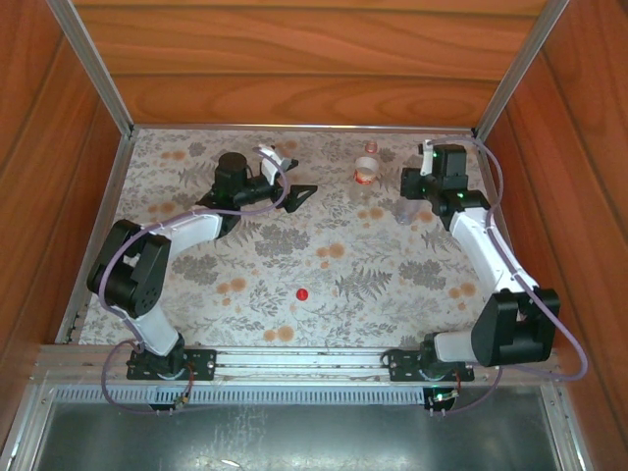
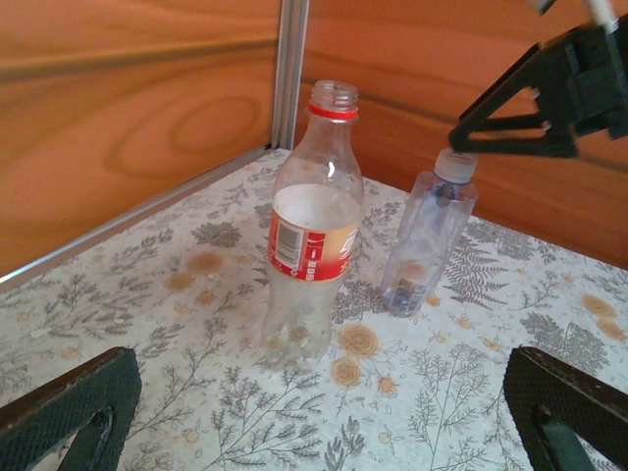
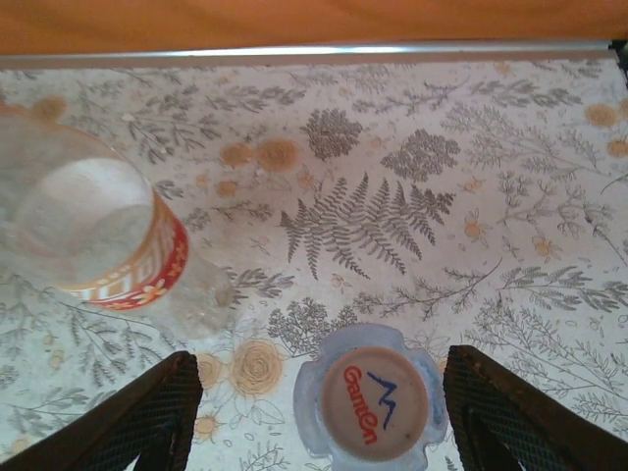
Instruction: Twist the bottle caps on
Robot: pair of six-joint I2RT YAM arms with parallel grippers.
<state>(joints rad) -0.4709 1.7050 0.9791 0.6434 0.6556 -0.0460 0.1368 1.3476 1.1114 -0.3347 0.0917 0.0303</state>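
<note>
The labelled bottle (image 2: 312, 226) stands upright with a red neck ring and an open mouth, also seen as a bottle (image 1: 368, 167) at the back of the mat. To its right stands the plain bluish bottle (image 2: 430, 235) with the white cap (image 3: 375, 404) sitting on its neck. My right gripper (image 3: 319, 397) hangs open straight above that cap, its fingers (image 3: 147, 422) apart from it on both sides. The red cap (image 1: 302, 292) lies alone mid-mat. My left gripper (image 1: 287, 175) is open, high and level, facing both bottles from the left with nothing between its fingers (image 2: 69, 412).
Wooden walls with an aluminium corner post (image 2: 289, 69) close in the back and sides. The floral mat (image 1: 245, 245) covers the table. The two bottles stand close together near the back wall.
</note>
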